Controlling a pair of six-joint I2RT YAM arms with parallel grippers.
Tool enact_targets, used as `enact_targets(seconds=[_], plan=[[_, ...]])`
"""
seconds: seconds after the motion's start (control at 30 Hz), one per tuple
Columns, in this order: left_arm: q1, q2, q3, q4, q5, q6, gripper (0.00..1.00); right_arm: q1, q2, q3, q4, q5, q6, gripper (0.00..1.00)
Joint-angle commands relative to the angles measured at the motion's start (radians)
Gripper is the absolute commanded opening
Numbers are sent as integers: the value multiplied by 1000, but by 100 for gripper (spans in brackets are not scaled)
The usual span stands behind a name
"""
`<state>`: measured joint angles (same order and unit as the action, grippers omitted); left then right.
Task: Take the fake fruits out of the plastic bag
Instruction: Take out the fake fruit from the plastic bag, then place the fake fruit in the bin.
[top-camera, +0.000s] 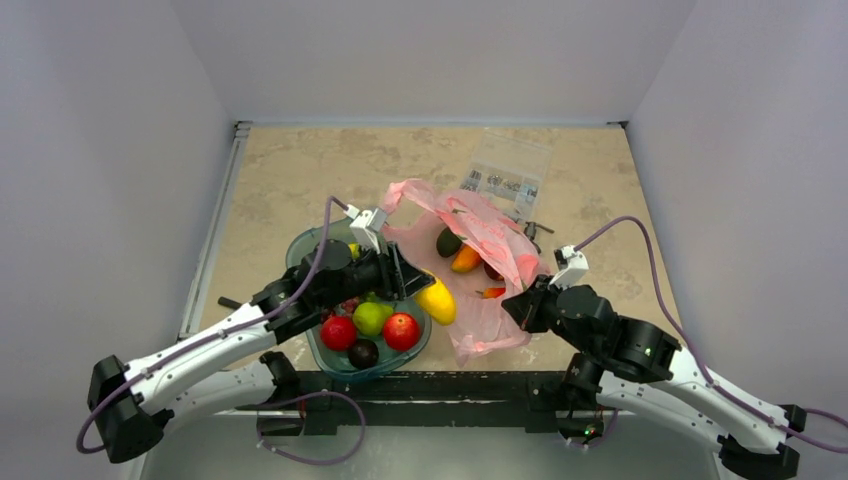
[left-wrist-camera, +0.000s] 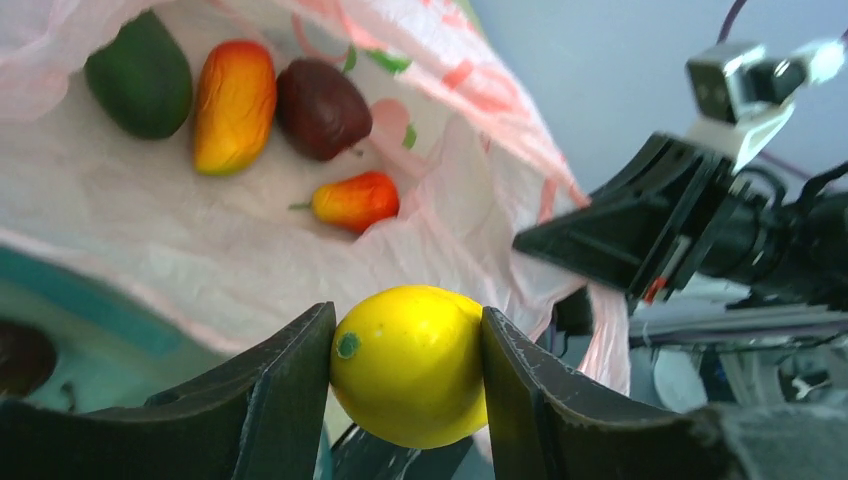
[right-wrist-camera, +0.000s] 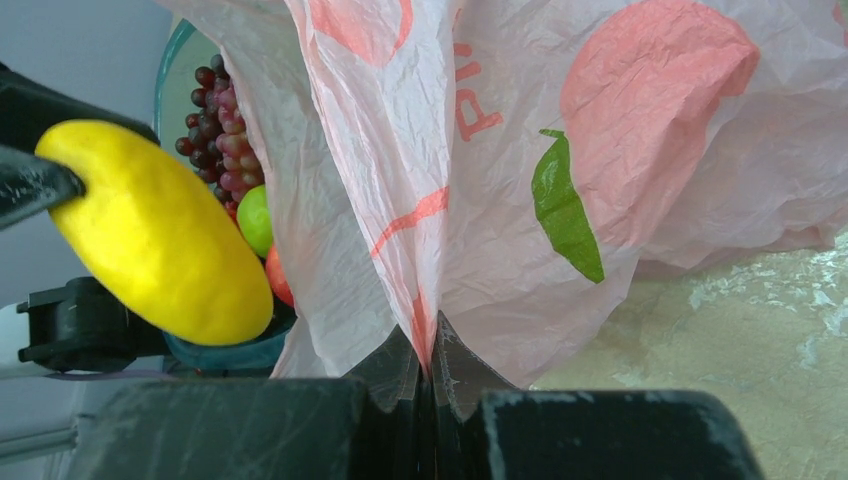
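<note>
Left claw (left-wrist-camera: 408, 318) is clamped on the yellow fruit (left-wrist-camera: 410, 365), just outside the pink plastic bag (left-wrist-camera: 200, 250). Right claw (right-wrist-camera: 430, 352) pinches the bag's edge. The avocado (left-wrist-camera: 140, 75), mango (left-wrist-camera: 233, 105), dark red fruit (left-wrist-camera: 322, 108) and small orange-red fruit (left-wrist-camera: 355, 200) lie inside. Next comes a set-down, probably into the teal bowl (top-camera: 297, 250).

Pale grey walls (top-camera: 100, 150), beige marbled tabletop (top-camera: 290, 180), even light.

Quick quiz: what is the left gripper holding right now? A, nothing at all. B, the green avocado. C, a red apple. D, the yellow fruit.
D: the left gripper has one finger pressed on each side of the yellow fruit, while the right gripper pinches a fold of the pink bag.
</note>
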<state>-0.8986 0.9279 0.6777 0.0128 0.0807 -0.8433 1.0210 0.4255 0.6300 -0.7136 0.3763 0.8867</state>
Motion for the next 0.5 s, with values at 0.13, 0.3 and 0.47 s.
enact_targets(seconds=[0.13,0.3,0.47], plan=[[13,-187,122,-607,-143,194,0,2,-6,-12,11,22,9,0],[25,-262,125,-715,-324,122,0,2,-6,-11,14,18,5,0],[40,-198,134,-725,-395,65,0,2,-23,-14,14,16,4,0]])
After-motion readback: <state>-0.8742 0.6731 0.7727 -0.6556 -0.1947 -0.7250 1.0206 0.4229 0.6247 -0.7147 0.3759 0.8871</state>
